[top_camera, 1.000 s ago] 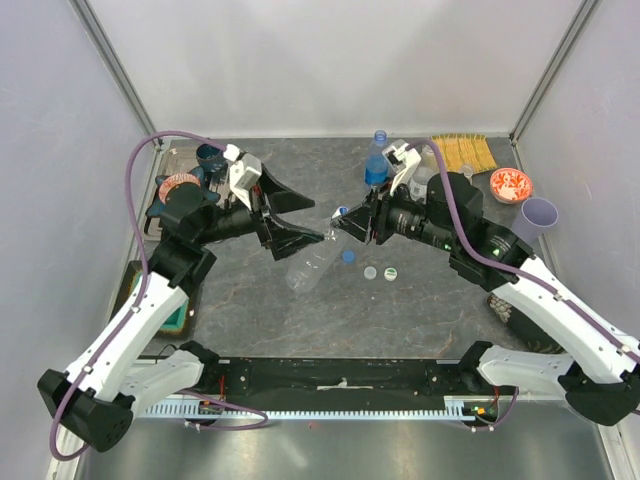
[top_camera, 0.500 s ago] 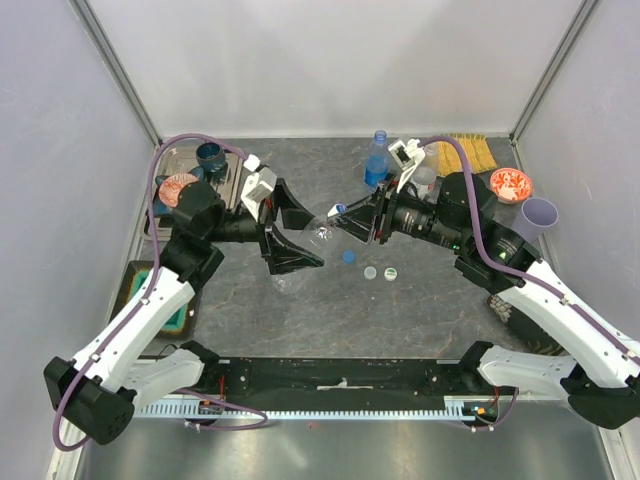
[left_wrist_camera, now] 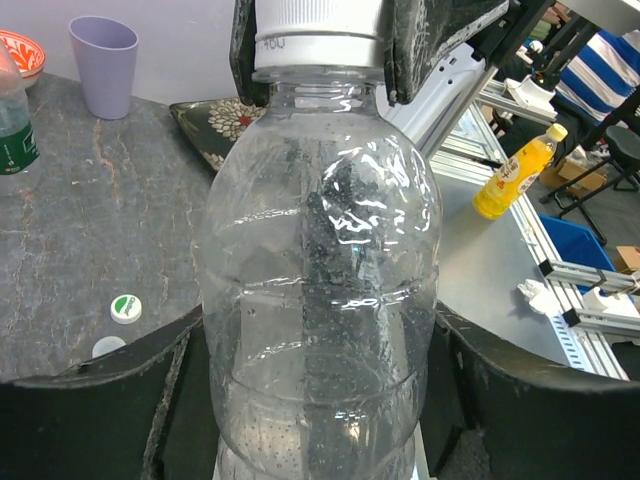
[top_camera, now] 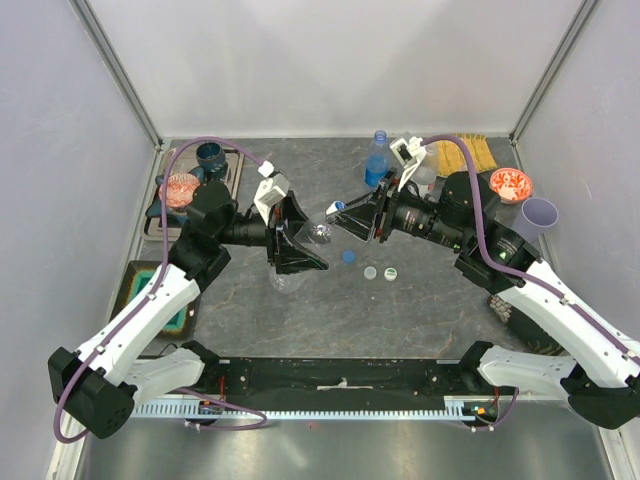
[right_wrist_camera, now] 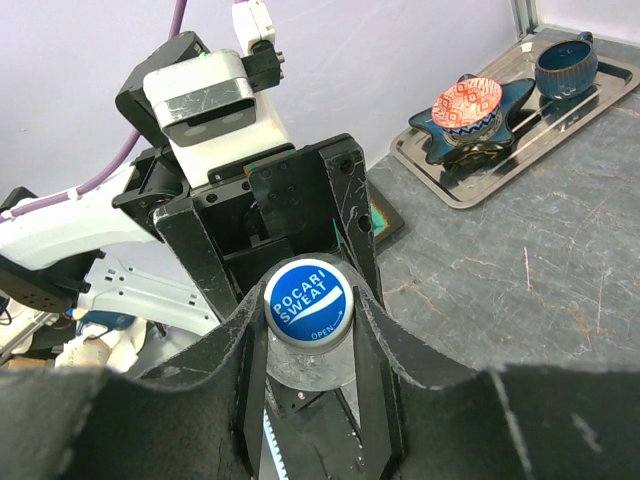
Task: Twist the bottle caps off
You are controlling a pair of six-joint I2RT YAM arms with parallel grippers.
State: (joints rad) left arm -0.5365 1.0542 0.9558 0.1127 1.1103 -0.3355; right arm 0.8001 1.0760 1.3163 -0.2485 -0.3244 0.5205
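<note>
**A:** Where's the bottle [left_wrist_camera: 320,280] right now?

**B:** Up in the air over the middle of the table [top_camera: 420,310], slanted between the arms. The left gripper [top_camera: 310,240] has its jaws pressed on the clear body, one finger on each side. The right gripper [top_camera: 342,218] is pinched narrow on the cap [right_wrist_camera: 306,300].

**A:** Should it squeeze harder?

**B:** Nah. It looks empty to me, so it's super light, with thin walls that'd buckle and slick plastic that might spin. I'd grab the ribbed lower body, probably the stiffest part, plus the cap's rim.
</note>
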